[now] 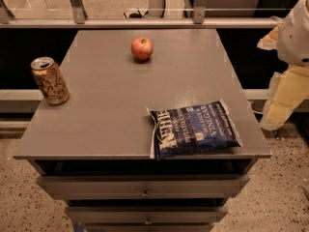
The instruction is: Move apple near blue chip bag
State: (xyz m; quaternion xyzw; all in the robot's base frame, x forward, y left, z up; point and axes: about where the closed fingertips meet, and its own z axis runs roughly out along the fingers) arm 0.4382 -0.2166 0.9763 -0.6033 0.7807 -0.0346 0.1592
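Note:
The apple (142,48) is small, round and red with yellowish patches. It sits at the far middle of the grey tabletop (111,110). The blue chip bag (194,128) lies flat at the table's front right corner, with white "Kettle" and "Sea Salt & Vinegar" lettering. The two are well apart. My gripper (284,98) shows as pale white and yellowish parts at the right edge of the view, beyond the table's right side, away from both the apple and the bag. It holds nothing that I can see.
A gold-orange drink can (49,80) stands upright at the table's left edge. The table has drawers (144,186) in front. A glass railing with metal posts (77,4) runs behind the table. The floor is speckled.

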